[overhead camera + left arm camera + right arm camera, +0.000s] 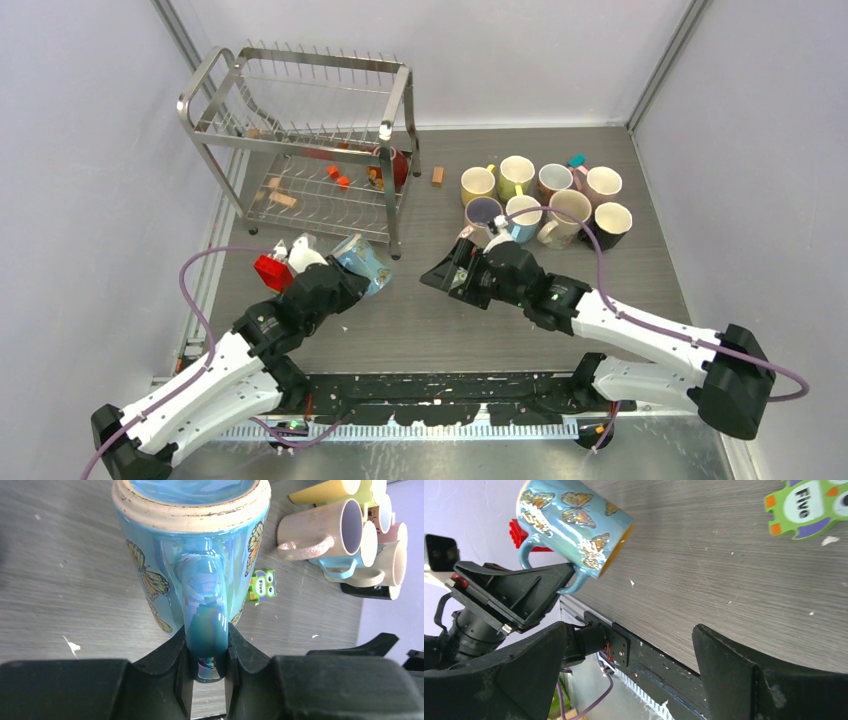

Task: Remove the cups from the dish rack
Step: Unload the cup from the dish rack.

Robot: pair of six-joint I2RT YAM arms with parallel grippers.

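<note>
The left claw [208,655] pinches the handle of the blue butterfly cup [190,555], which sticks out, tilted, just ahead of it. The other cups [568,205] stand well off to its right. The right claw [629,640], wide and holding nothing, is nearer them.

mug [145,550]: glossy light blue, yellow butterflies, beige rim
owl tile [262,585] beside mug: green, orange patches
block [270,271] beside mug: red
table [430,320]: grey wood grain
</note>
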